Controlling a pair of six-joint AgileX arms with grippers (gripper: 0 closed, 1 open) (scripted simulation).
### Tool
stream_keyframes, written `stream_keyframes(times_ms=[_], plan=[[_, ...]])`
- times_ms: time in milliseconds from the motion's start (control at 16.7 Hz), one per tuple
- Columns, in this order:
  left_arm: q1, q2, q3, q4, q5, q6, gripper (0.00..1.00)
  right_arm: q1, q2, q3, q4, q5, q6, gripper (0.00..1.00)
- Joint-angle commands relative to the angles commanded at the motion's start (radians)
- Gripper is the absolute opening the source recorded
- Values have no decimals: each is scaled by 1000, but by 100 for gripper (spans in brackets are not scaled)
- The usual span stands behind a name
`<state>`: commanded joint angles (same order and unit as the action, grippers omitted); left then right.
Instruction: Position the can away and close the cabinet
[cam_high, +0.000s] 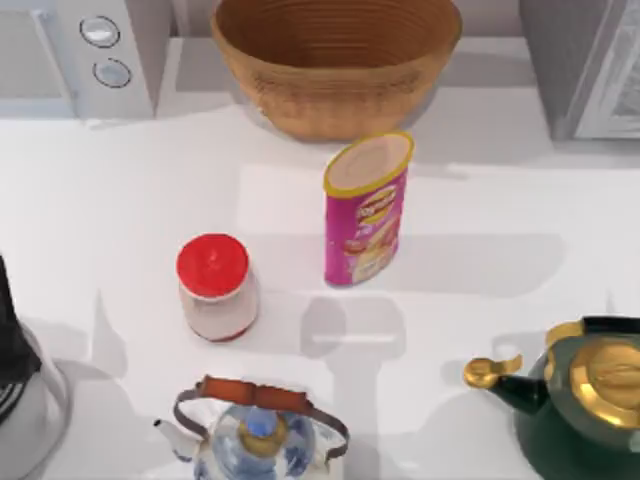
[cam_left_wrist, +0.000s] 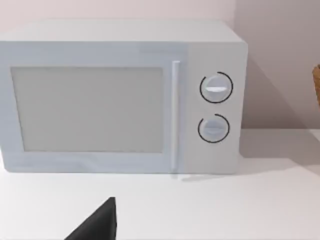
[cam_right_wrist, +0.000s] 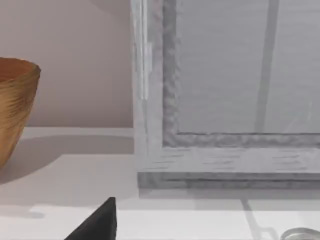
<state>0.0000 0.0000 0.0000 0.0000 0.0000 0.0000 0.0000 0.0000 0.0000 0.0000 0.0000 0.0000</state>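
The can (cam_high: 366, 210) stands upright on the table (cam_high: 120, 200), just in front of the basket (cam_high: 335, 60) and a little right of the table's middle. Its long axis is vertical, so you need a sideways grasp around its wall, not one from above onto the lid.

The cabinet (cam_high: 585, 65) sits at the back right corner, well apart from the can and diagonally behind it to the right. That puts the can between you and its goal on the right half, so I judge the right arm the better placed. The right wrist view looks straight at the cabinet's framed panel (cam_right_wrist: 225, 75), with the basket's edge off to one side, so the right gripper (cam_right_wrist: 100, 222) is aimed past the can, not at it. You must bring it round toward the middle first.

The left gripper (cam_left_wrist: 100, 222) faces the microwave (cam_left_wrist: 120, 95) at the back left and looks parked. You cannot tell from these views whether either gripper is spread or closed.

Mind the jar (cam_high: 215, 288) to the can's left and the green teapot (cam_high: 575, 400) at front right on the approach.
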Motion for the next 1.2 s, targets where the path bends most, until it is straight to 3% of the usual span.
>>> stream_keyframes(times_ms=[300,540,1200], plan=[[0,0,0,0,0,0,100,-11,61,22,56,-1,1,100],[0,0,0,0,0,0,100,-49,290,68,263,-14,1,100],[0,0,0,0,0,0,100,-282,1456,94,1110,-162,25,100]])
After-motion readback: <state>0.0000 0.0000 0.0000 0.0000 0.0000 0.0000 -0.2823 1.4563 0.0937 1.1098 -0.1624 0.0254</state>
